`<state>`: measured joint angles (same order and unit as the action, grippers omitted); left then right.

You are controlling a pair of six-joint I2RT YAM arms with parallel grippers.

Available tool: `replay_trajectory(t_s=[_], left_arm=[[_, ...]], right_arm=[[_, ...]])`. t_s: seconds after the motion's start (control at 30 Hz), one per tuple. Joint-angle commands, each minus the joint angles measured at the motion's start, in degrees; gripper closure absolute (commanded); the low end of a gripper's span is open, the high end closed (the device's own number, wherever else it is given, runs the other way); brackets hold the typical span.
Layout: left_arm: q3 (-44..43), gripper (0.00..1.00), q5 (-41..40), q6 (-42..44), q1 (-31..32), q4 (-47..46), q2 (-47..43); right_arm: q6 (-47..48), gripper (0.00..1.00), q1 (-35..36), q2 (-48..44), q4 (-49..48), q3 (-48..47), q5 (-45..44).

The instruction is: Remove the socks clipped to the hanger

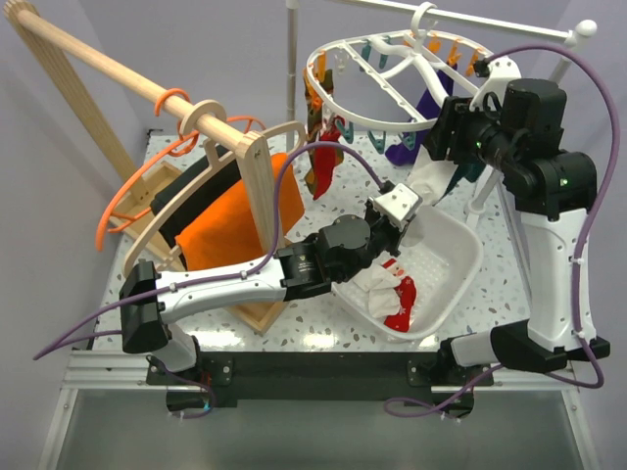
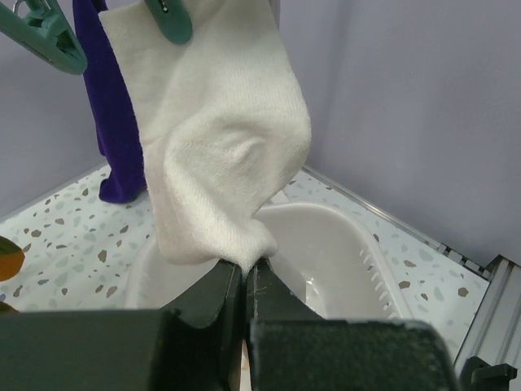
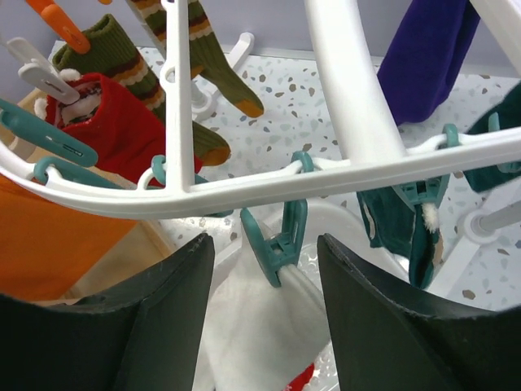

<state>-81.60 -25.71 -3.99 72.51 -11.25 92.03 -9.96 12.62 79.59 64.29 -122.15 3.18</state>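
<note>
The white oval hanger hangs at the back, and its rim crosses the right wrist view. A white sock hangs from a teal clip. My left gripper is shut on that sock's lower tip, above the basket; it also shows in the top view. My right gripper is open, one finger on each side of that teal clip, just under the rim. A red sock, a green striped sock, a purple sock and a dark teal sock stay clipped.
A white basket on the table holds a red-and-white sock. On the left stands a wooden rack with a wooden coat hanger, an orange cloth and thin orange hangers. A white rail carries the hanger.
</note>
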Motion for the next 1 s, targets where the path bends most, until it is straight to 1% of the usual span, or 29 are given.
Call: replay_trajectory(t_s=[0.0,0.17,0.3,0.5,0.7,0.97], left_arm=[[0.48,1.0,0.75,-1.37,-0.09,-1.41,-2.73],[0.66,1.0,1.02,-1.46,-0.09,-1.32,-3.26],[0.92,1.0,1.19,-1.55,0.0,-1.32,-3.7],[1.36,1.0,2.94,-2.95,0.0,-0.62,-5.36],[3.38,1.0,6.02,-5.67,0.0,-1.93,-8.35],[4.26,1.0,7.43,-7.26,0.0,-2.03,-9.15]], right_arm=[[0.47,0.43,-0.05,0.3,-4.43,-0.29,2.71],[0.46,0.45,-0.14,-0.4,-6.81,1.38,3.41],[0.64,0.46,-0.14,-0.23,-6.73,1.74,3.06],[0.82,0.44,-0.05,-1.54,-7.78,5.68,2.18],[-1.2,0.39,-0.05,-2.68,-9.09,7.45,5.25],[-2.17,0.38,-0.76,-4.09,-12.34,9.56,7.89]])
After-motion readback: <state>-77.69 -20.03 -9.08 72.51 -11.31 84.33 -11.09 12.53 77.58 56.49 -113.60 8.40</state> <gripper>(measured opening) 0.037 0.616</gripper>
